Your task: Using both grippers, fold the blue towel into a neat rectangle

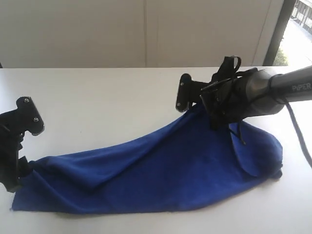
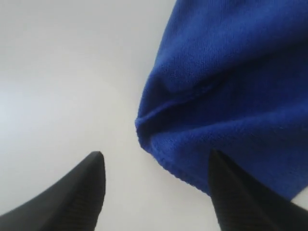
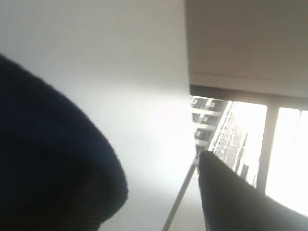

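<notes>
The blue towel [image 1: 161, 170] lies crumpled in a long band across the white table. Its right part rises in a peak toward my right gripper [image 1: 186, 95]. My left gripper [image 1: 14, 170] stands at the towel's left end. In the left wrist view the left gripper [image 2: 156, 154] is open, and a hemmed corner of the towel [image 2: 231, 72] lies loose just ahead of one finger. In the right wrist view the right gripper [image 3: 149, 183] is open. One finger [image 3: 231, 197] shows bare, and the towel [image 3: 43, 154] drapes over the other side and hides that finger.
The white table [image 1: 97, 97] runs back to a pale wall. A window [image 1: 298, 24] stands at the far right. A black cable [image 1: 300, 141] trails from the right arm over the towel's right end.
</notes>
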Controlling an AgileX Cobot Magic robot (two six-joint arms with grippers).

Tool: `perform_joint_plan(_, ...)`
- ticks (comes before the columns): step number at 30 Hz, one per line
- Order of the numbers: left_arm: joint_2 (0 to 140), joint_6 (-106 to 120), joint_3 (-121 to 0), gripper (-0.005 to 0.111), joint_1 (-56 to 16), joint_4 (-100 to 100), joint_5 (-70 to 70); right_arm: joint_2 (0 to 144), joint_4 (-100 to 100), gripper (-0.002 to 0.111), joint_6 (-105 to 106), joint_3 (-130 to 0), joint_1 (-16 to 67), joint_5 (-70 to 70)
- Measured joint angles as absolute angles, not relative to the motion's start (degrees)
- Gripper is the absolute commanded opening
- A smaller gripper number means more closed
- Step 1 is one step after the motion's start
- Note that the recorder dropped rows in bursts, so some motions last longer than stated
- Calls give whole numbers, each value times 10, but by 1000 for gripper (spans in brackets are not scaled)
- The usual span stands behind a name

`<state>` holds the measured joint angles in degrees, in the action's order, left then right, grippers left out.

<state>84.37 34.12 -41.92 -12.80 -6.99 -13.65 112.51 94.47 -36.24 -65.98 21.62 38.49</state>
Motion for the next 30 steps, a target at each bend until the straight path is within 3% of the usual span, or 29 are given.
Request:
perform_joint_plan(8,844,335,-419,64,-162,-22,-115,1091,970,59,-458,-684,216,488)
perform_joint_plan(18,844,335,-419,63,-265,-13,-105,1007,734,59,-395,-684,216,523)
perform_joint_plan(25,844,335,-419,63,-272,-11,-105,980,686,59,-355,-684,216,604)
perform_joint_plan(30,857,335,-417,63,-272,-10,-103,950,645,59,-344,-684,216,590)
